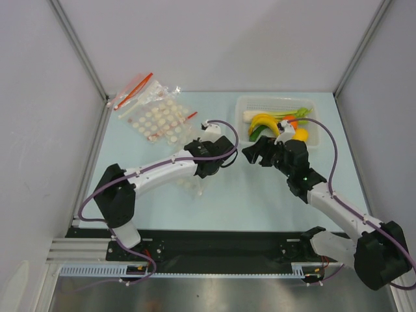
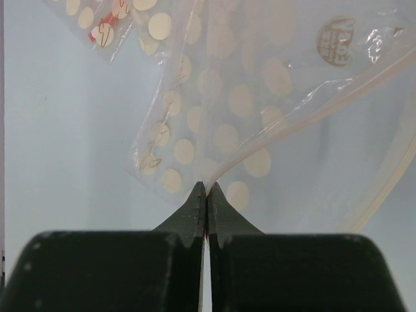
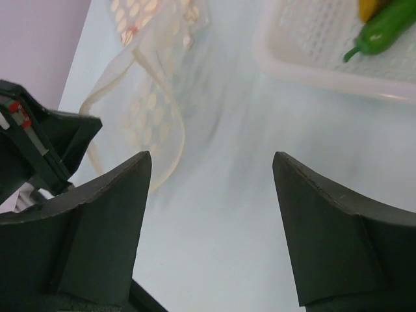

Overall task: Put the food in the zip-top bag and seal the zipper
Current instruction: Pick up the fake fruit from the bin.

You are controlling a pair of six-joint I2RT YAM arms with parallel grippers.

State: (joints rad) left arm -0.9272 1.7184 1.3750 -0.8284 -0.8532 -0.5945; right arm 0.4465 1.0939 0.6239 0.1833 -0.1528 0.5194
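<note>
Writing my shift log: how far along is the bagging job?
Done: nothing bagged; the food lies in the basket. In hand: the left pincer pinches the bag at its mouth; the right pincer is open and empty. Left: load the food, seal the zipper.

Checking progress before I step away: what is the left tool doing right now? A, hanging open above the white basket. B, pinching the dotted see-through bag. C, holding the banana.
B: in the left wrist view the left tool has its fingertips closed together on the zip-top bag, with no fruit between them.
</note>
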